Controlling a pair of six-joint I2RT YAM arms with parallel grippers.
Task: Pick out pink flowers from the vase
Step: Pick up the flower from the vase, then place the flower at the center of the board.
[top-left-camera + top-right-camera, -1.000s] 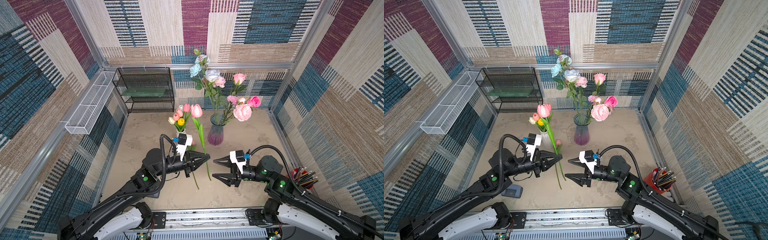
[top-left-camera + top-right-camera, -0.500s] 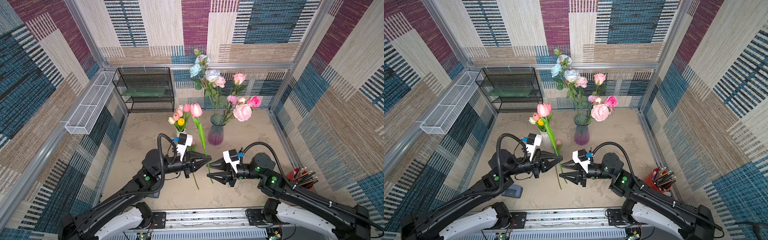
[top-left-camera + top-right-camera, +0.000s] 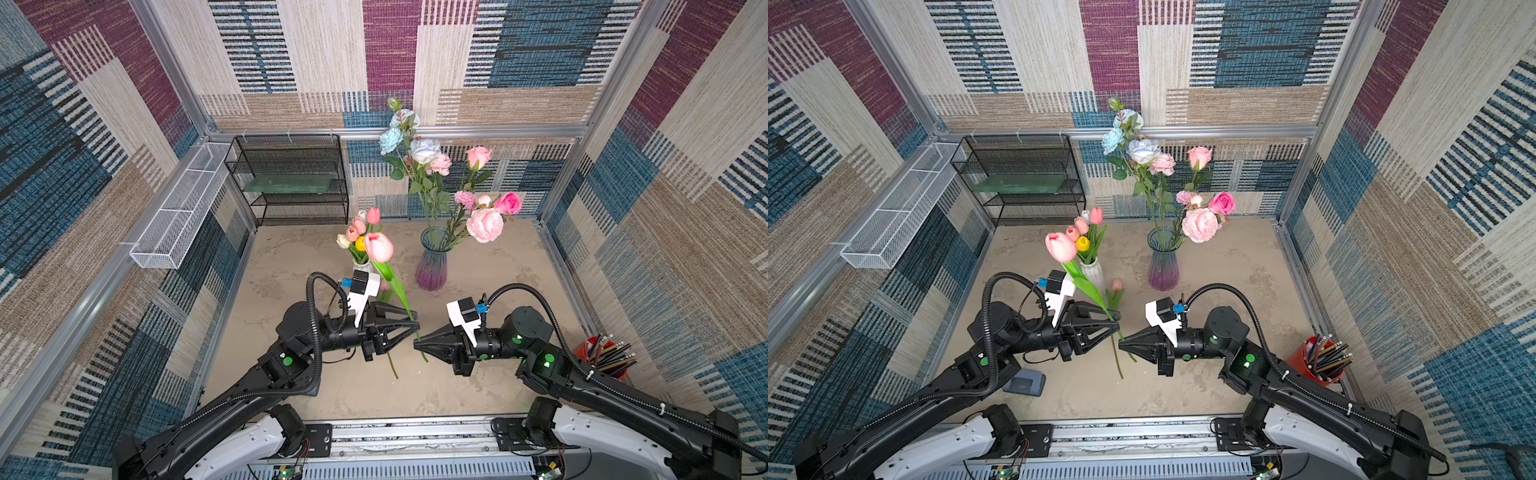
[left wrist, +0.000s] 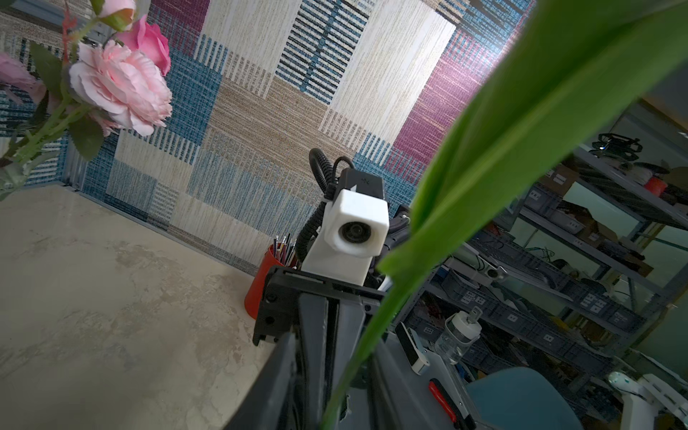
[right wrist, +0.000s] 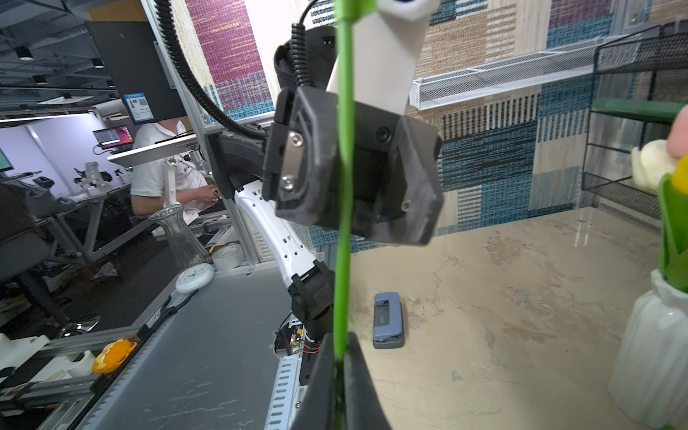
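A pink tulip (image 3: pixel 379 246) with a long green stem stands tilted above the table's middle. My right gripper (image 3: pixel 417 344) (image 5: pixel 339 359) is shut on its stem (image 5: pixel 344 223) low down. My left gripper (image 3: pixel 415 325) faces it tip to tip, jaws open, with the stem (image 4: pixel 359 353) loose between them. Behind, a purple glass vase (image 3: pixel 432 266) holds a pink peony (image 3: pixel 484 224), pink roses (image 3: pixel 508 203), a pink carnation (image 3: pixel 464 198) and pale blue and white roses. A white vase (image 3: pixel 360 266) holds small pink tulips (image 3: pixel 359 226) among white and yellow ones. Another pink tulip (image 3: pixel 1117 284) lies on the table.
A black wire rack (image 3: pixel 291 178) stands at the back left, with a white wire basket (image 3: pixel 178 208) on the left wall. A red pencil cup (image 3: pixel 602 353) sits at the right edge. A blue-grey hole punch (image 3: pixel 1025 382) lies under my left arm.
My right gripper moved left to meet the left one and shut on the tulip's stem. My left gripper's jaws opened off the stem.
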